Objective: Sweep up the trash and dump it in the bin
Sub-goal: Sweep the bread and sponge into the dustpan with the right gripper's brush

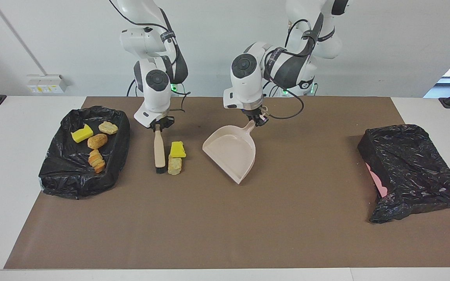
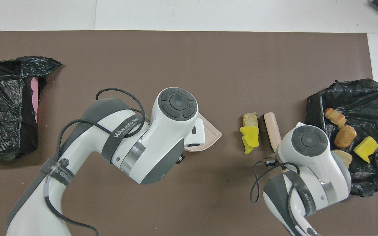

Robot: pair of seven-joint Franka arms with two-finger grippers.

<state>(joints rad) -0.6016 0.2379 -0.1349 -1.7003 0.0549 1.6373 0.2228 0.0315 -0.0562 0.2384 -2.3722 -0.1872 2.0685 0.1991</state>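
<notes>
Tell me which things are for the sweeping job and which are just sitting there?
For the job: yellow sponge chunk, pale bread piece, beige wooden-handled brush, beige plastic dustpan, black-bagged bin holding scraps.

Just sitting: crumpled black bag over something pink, white wall socket box.

Two arms stood at the table. One brush and one dustpan were up. Two black-lined bins: one with four scraps in it, one sponge and three bread pieces, the other bin showing none. Two scraps on the mat: one sponge chunk, one bread bit.
</notes>
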